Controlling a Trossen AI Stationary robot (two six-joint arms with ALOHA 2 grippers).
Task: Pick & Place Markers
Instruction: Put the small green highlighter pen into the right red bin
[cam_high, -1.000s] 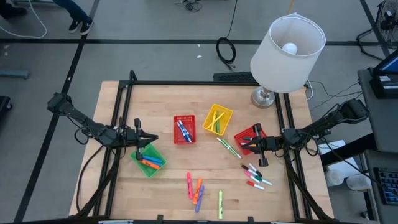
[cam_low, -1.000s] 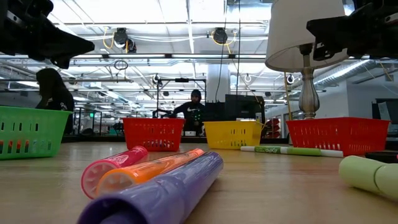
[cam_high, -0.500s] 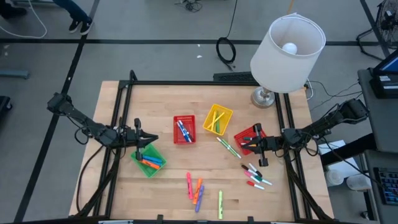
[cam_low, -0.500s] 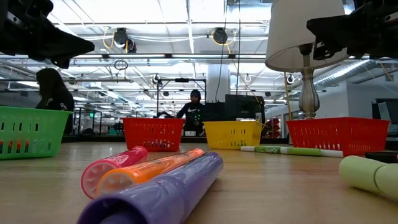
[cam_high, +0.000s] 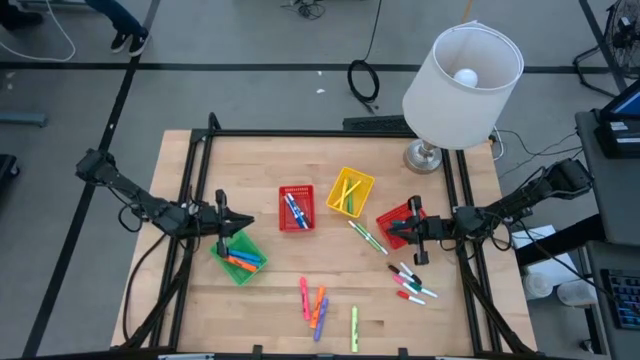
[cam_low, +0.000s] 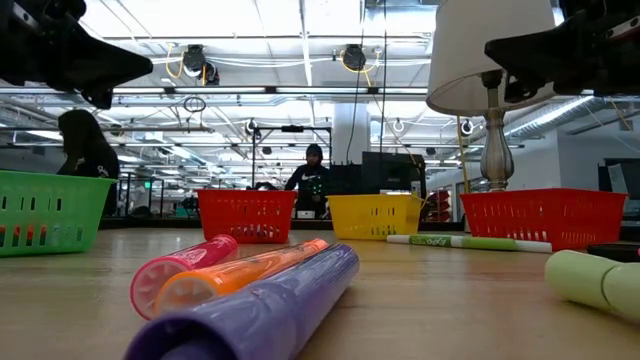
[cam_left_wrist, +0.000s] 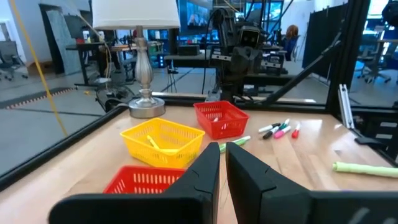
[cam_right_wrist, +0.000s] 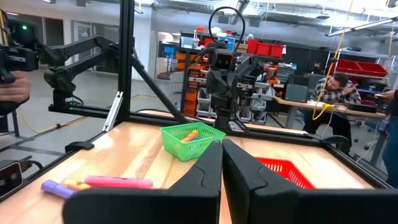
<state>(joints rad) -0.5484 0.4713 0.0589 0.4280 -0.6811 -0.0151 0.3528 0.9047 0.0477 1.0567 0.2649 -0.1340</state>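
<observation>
Loose markers lie flat on the wooden table: two green-and-white ones side by side, a small cluster (cam_high: 410, 283) near the right, and pink (cam_high: 304, 298), orange (cam_high: 318, 303), purple (cam_high: 322, 322) and yellow-green (cam_high: 354, 328) ones near the front edge. More markers lie in the green basket (cam_high: 238, 258), the middle red basket (cam_high: 296, 208) and the yellow basket (cam_high: 350, 192). My left gripper (cam_high: 250, 222) hovers shut above the green basket's far side, pointing level toward the right. My right gripper (cam_high: 389, 229) hovers shut over the right red basket (cam_high: 402, 222), pointing left. Neither holds anything.
A lamp with a wide white shade (cam_high: 462, 72) stands on its metal base (cam_high: 425, 157) at the table's far right corner. A black frame (cam_high: 200, 150) borders the table. Bare wood lies between the baskets and the front markers. People are in the room beyond.
</observation>
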